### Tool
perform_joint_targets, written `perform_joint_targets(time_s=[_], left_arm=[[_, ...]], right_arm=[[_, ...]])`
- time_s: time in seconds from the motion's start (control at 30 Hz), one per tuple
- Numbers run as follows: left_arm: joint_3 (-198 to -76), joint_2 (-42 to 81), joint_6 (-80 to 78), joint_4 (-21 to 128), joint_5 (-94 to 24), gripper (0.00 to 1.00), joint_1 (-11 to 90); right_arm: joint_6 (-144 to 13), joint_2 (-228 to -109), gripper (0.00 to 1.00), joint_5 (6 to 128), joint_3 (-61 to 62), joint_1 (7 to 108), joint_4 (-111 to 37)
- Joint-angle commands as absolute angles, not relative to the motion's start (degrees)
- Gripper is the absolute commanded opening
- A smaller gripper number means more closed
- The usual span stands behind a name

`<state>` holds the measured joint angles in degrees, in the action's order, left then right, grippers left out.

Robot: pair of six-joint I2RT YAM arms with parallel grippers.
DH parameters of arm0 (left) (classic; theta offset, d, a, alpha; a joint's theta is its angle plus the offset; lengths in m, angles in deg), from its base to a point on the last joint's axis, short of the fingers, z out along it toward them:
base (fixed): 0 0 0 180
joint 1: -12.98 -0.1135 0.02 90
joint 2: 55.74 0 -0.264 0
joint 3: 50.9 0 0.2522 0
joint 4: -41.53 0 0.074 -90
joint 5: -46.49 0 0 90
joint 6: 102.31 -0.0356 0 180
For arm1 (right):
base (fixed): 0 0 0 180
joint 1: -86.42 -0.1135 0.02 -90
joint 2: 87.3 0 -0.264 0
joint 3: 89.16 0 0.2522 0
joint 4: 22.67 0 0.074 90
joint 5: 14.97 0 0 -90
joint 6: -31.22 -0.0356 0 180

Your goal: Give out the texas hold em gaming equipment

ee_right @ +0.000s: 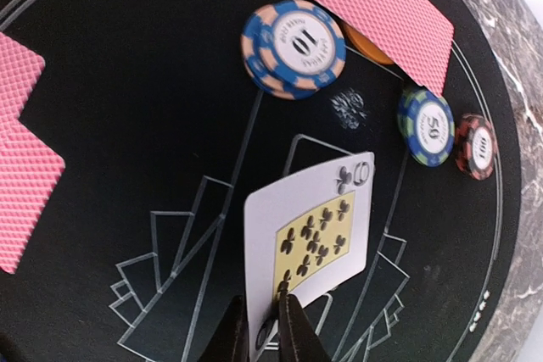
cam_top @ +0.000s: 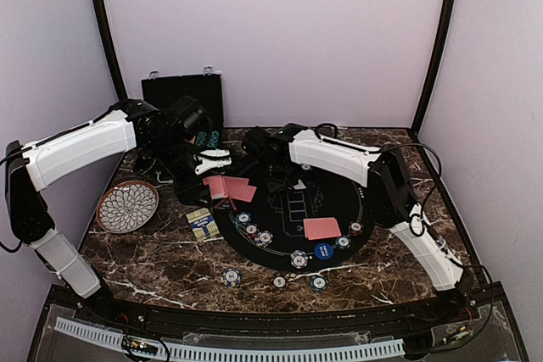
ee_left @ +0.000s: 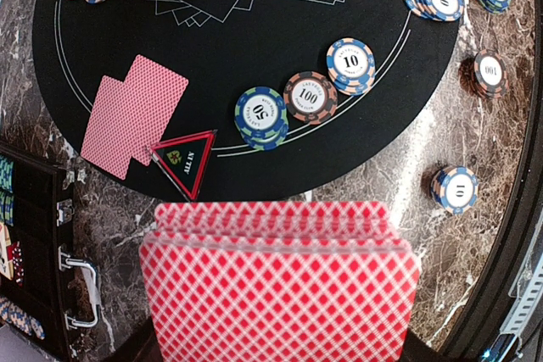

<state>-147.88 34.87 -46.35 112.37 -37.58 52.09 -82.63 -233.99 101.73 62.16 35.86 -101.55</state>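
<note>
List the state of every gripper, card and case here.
left gripper, shut on deck
right gripper, shut on club ten
deck, backs showing
club ten, face up, pinched at one corner
dealt cards, face down, overlapping in pairs
case, open, lid upright

Backs of the card deck [ee_left: 280,294] are red with a white diamond lattice. The face-up card [ee_right: 310,243] is white with a yellow centre panel and black clubs. Black mat [ee_left: 212,57], thin white lines. The ten chip [ee_right: 294,47] is blue with peach edge stripes; the fifty chip [ee_right: 427,127] is blue with green. The table [cam_top: 170,264] is dark brown marble with white veining.
</note>
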Motion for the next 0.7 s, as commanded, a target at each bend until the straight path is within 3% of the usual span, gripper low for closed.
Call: perform_joint_targets(time_s=[0.0, 0.3, 0.43, 0.67], left_arm=[[-148.7, 31.7, -46.4, 113.8, -37.5, 0.0, 51.9], [-148.8, 31.5, -46.5, 114.1, -37.5, 0.0, 51.8], [-148.6, 31.3, -46.5, 114.2, -37.6, 0.0, 51.8], [-148.5, 31.2, -46.7, 114.3, -37.6, 0.0, 51.9]], right_arm=[[-82.6, -234.7, 0.2, 96.9, 62.4, 36.7, -95.7], [-85.3, -231.4, 0.48, 84.2, 58.0, 39.5, -87.1], [-86.2, -227.4, 0.5, 79.2, 53.5, 41.0, -82.9], [-87.9, -212.6, 0.58, 70.0, 33.9, 44.3, -71.3]])
